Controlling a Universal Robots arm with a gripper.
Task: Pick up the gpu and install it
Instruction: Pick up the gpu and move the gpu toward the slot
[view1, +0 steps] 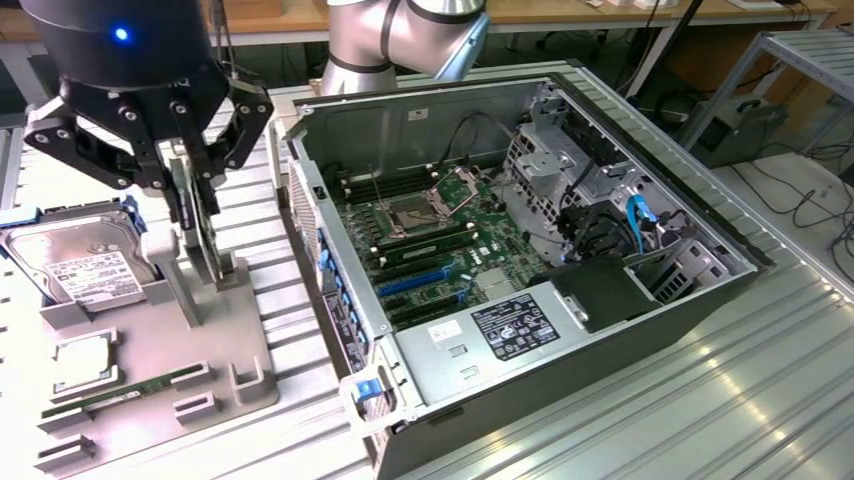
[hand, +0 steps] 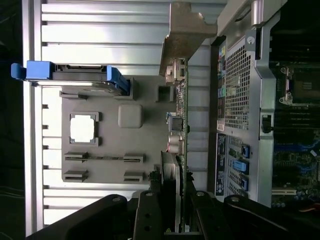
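Note:
The gpu (view1: 200, 235) is a thin card standing on edge over the grey holder tray (view1: 234, 375) at the exterior view's left. My gripper (view1: 187, 180) comes down from above and is shut on the card's upper part. In the wrist view the gpu (hand: 181, 125) shows edge-on, its silver bracket (hand: 187, 30) at the far end, and my gripper (hand: 177, 202) has a dark finger on each side of it. I cannot tell whether the card's lower edge still sits in the tray's slot.
On the tray lie a hard drive (view1: 80, 262) with blue rails, a processor (view1: 83, 357) and a memory stick (view1: 127, 390). The open computer case (view1: 694, 300) lies at the exterior view's right, motherboard (view1: 447, 225) and blue card slots (view1: 414, 280) exposed. The arm's base (view1: 387, 40) stands behind.

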